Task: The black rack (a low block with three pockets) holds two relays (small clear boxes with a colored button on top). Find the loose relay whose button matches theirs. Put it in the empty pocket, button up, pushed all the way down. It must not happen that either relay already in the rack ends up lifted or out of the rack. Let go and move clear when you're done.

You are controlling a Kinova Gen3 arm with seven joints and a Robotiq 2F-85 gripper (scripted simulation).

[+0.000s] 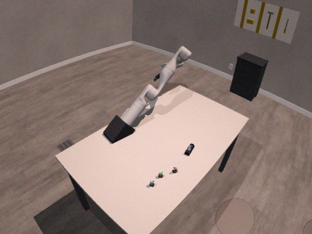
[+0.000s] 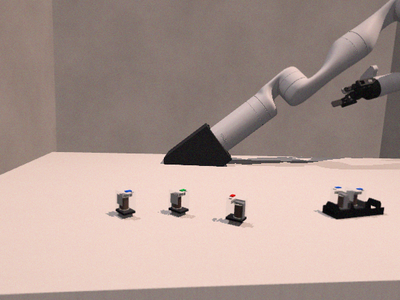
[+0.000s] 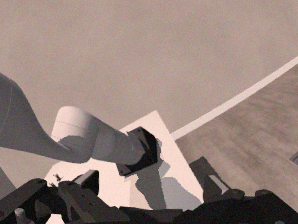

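Observation:
The black rack (image 1: pixel 187 153) (image 2: pixel 352 211) lies on the right part of the white table (image 1: pixel 189 114) (image 2: pixel 69 250). It holds two relays with blue buttons (image 2: pixel 347 198); its right pocket (image 2: pixel 373 204) is empty. Three loose relays stand upright in a row: blue button (image 1: pixel 151 183) (image 2: pixel 125 202), green button (image 1: pixel 161 175) (image 2: pixel 178 201), red button (image 1: pixel 174 170) (image 2: pixel 237 207). My gripper (image 1: pixel 156 77) (image 2: pixel 342 97) is open and empty, high in the air behind the table's far end, far from every relay. In the wrist view its dark fingers show, with nothing between them.
The arm's black wedge base (image 1: pixel 118 129) (image 2: pixel 199 149) (image 3: pixel 143 149) sits at the table's far side. A dark cabinet (image 1: pixel 247 76) stands by the wall, off the table. The relays lie near the table's front edge.

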